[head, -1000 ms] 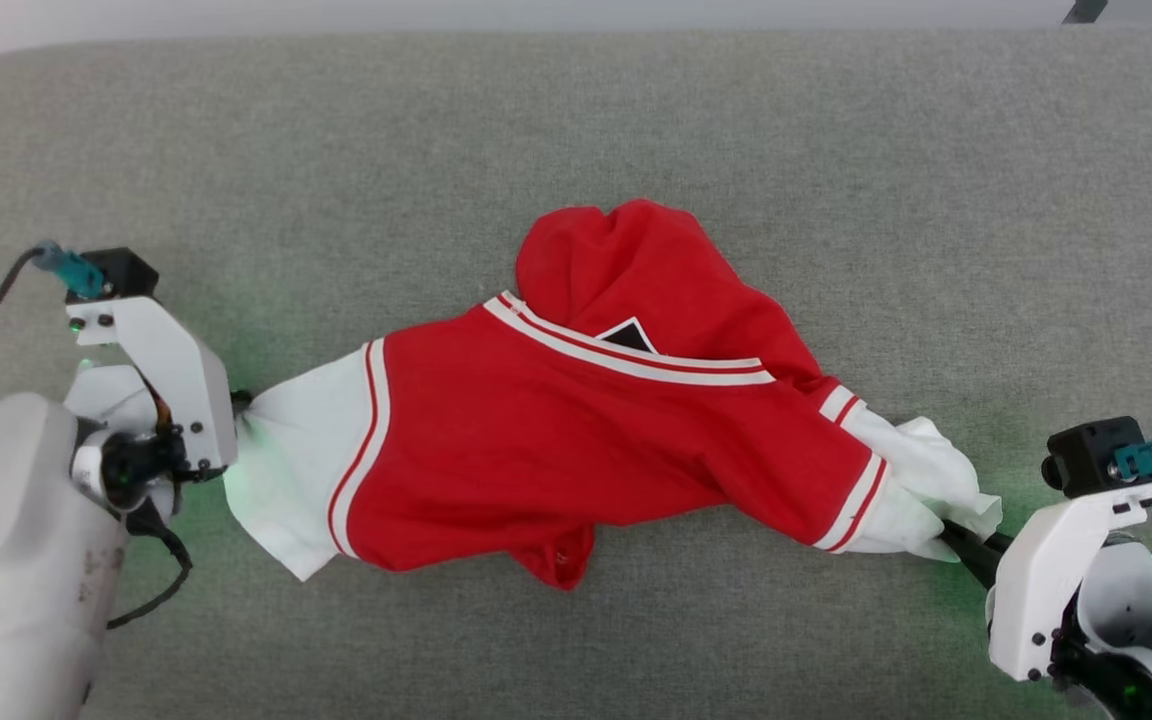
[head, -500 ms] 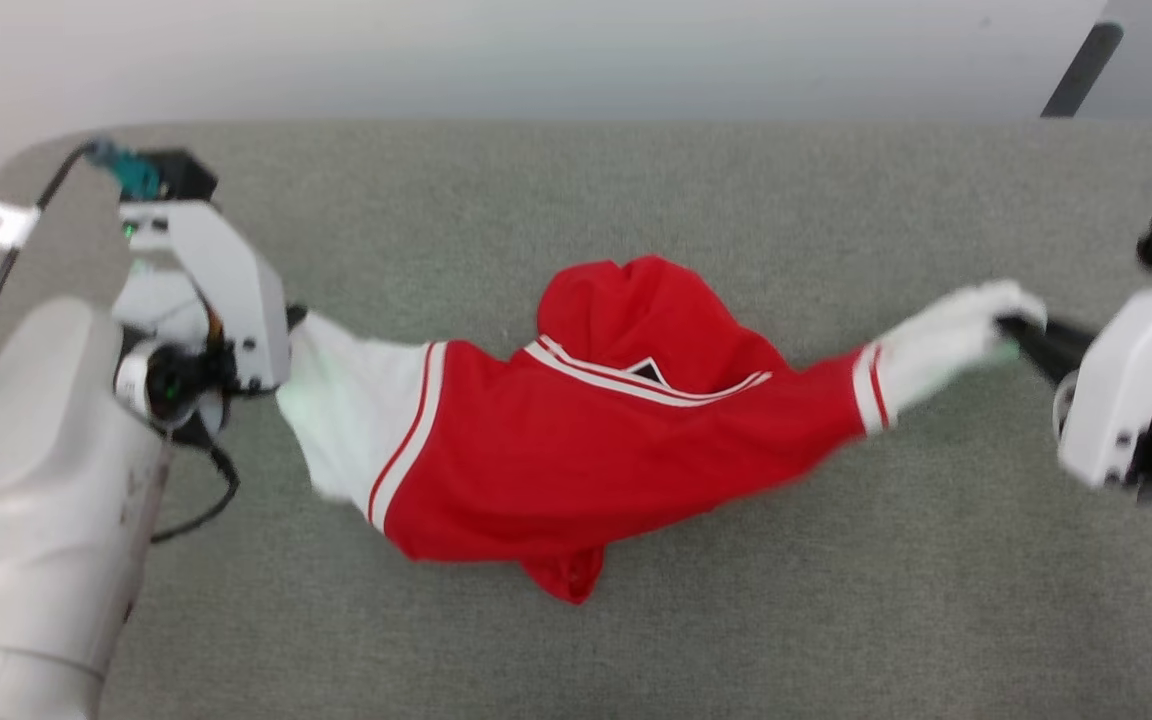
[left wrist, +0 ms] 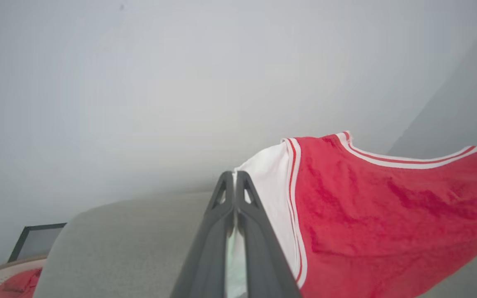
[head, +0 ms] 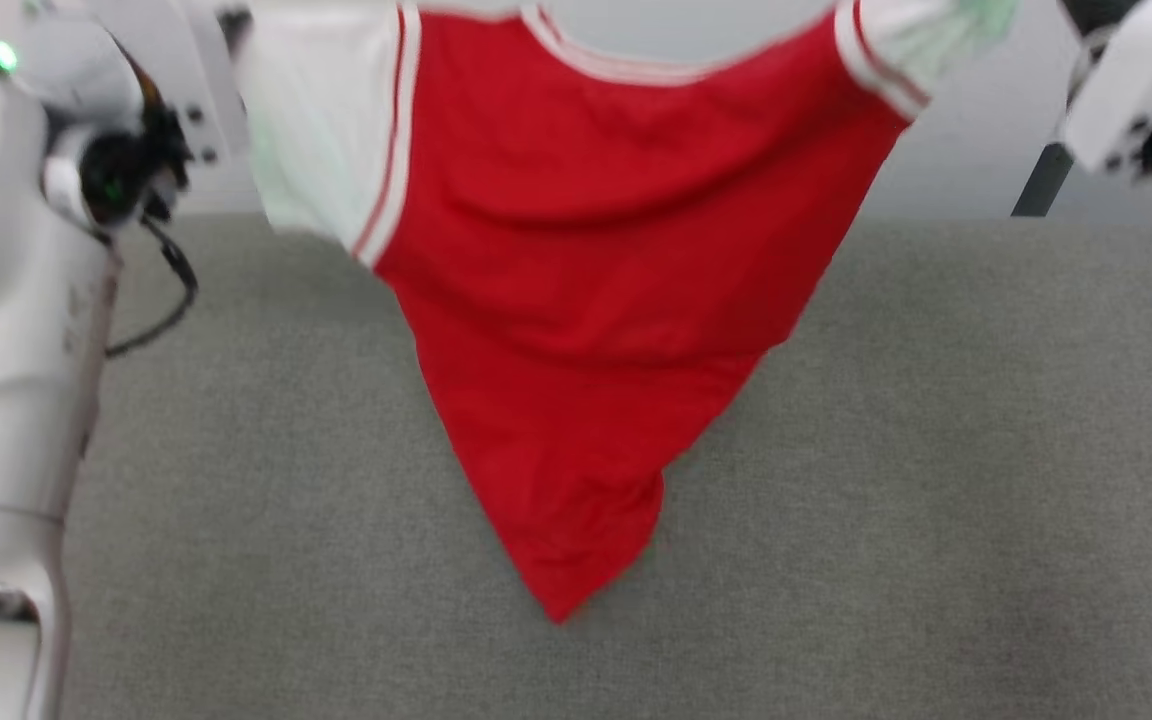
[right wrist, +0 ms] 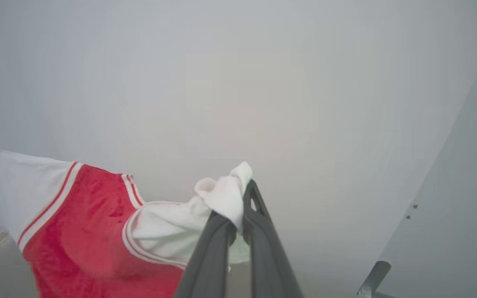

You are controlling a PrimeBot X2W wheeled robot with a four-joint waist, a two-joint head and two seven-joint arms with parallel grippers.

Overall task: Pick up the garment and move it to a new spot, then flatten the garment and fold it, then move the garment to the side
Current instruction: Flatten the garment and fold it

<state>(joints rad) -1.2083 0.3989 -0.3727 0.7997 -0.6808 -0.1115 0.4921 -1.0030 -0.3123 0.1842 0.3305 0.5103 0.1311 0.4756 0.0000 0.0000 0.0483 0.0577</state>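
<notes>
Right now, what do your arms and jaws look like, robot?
My left arm is a smooth, rounded, pale grey shell with a looping black cable and a small green light. My right arm ends in a white, boxy bracket with dark screws and black parts. Both pairs of jaws are long, dark grey and pointed, with triangle-shaped holes near the tips.

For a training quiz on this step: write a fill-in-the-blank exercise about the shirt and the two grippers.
1. The garment hangs by its two ____ sleeves.
2. The left gripper is ____ on one sleeve.
3. The right gripper pinches the other ____.
4. Below the hanging hem lies a ____ surface.
Missing words: white; shut; sleeve; grey.
</notes>
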